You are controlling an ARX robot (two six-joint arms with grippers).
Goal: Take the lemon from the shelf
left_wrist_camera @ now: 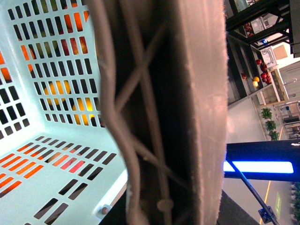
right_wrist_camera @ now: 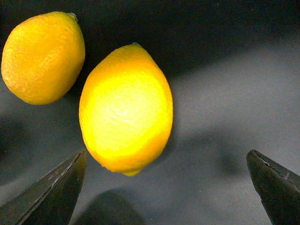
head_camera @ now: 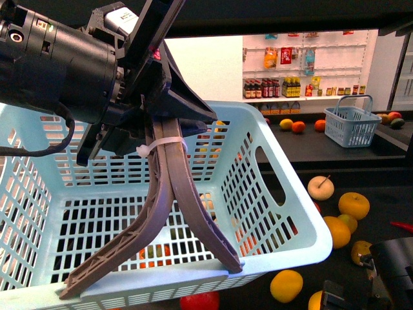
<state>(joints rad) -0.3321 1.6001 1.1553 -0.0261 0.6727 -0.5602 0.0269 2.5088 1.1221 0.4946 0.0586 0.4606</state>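
Note:
In the right wrist view a bright yellow oval lemon (right_wrist_camera: 125,108) lies on the shelf's black tray deck (right_wrist_camera: 225,93). A second, duller lemon (right_wrist_camera: 43,56) lies right beside it. My right gripper (right_wrist_camera: 165,153) is open just short of the bright lemon, whose pointed end is near one dark finger (right_wrist_camera: 56,185); neither finger touches it. In the front view my left gripper (head_camera: 151,110) is shut on the grey-brown basket handle (head_camera: 164,194) and holds the light blue basket (head_camera: 284,213) up over the deck. A yellow lemon (head_camera: 286,285) lies below the basket's corner.
Oranges (head_camera: 353,205), a pale apple (head_camera: 321,187) and other fruit lie on the deck to the right. My right arm's black housing (head_camera: 395,268) is at the lower right. A second small blue basket (head_camera: 352,123) and white grocery shelves (head_camera: 303,64) stand behind.

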